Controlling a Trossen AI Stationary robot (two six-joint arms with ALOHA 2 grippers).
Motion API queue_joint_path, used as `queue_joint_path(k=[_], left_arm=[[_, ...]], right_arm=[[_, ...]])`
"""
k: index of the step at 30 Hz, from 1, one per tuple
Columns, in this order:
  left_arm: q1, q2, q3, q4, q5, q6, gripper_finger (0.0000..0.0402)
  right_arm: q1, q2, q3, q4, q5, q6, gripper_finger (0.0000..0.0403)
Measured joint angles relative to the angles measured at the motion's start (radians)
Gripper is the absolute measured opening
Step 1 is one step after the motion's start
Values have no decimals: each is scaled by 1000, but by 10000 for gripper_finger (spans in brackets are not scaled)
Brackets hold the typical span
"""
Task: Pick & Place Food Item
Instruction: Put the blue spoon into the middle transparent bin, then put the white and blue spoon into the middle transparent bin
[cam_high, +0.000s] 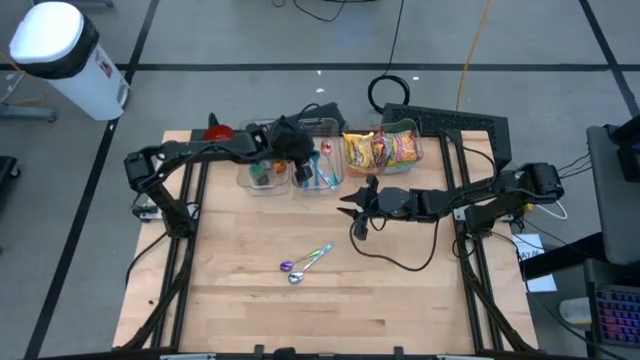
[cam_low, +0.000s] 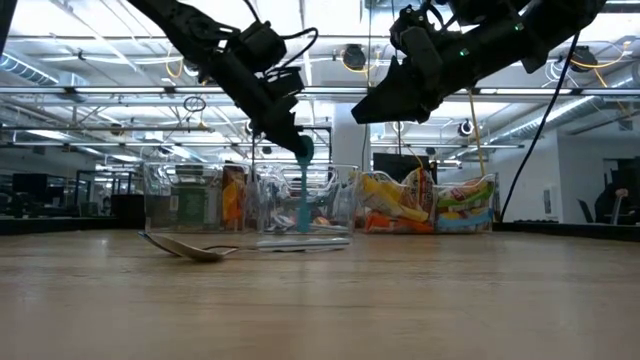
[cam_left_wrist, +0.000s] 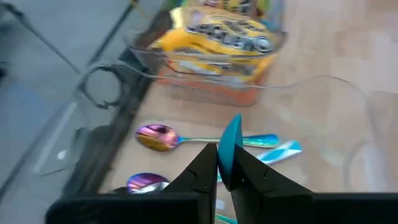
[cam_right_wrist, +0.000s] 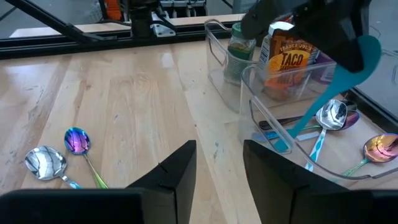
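Your left gripper (cam_left_wrist: 217, 163) hangs over the middle clear bin (cam_right_wrist: 273, 155), its fingers pinched on the wide head of a teal utensil (cam_right_wrist: 339, 84) that slants down into the bin among spoons. Your right gripper (cam_right_wrist: 219, 163) hovers above the tabletop (cam_high: 240, 290) beside the bins, fingers apart and empty, while two loose spoons (cam_high: 300, 265) lie mid-tabletop.

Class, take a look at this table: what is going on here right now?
The left claw pinches the wide head of a teal utensil and holds it over the middle clear bin, where other spoons lie. The right claw hangs empty and open above the table. Two spoons rest on the wooden table.
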Motion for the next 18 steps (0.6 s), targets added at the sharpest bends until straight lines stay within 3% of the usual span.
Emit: queue_joint_path(k=[7,13,18], left_arm=[[-27,0,0,13,-210,36,58],[-53,1,0,39,-385,51,151],[-89,-4,24,33,-472,117,226]], right_arm=[[0,0,0,0,0,0,128],[0,0,0,0,0,0,128],[0,0,0,0,0,-1,128]])
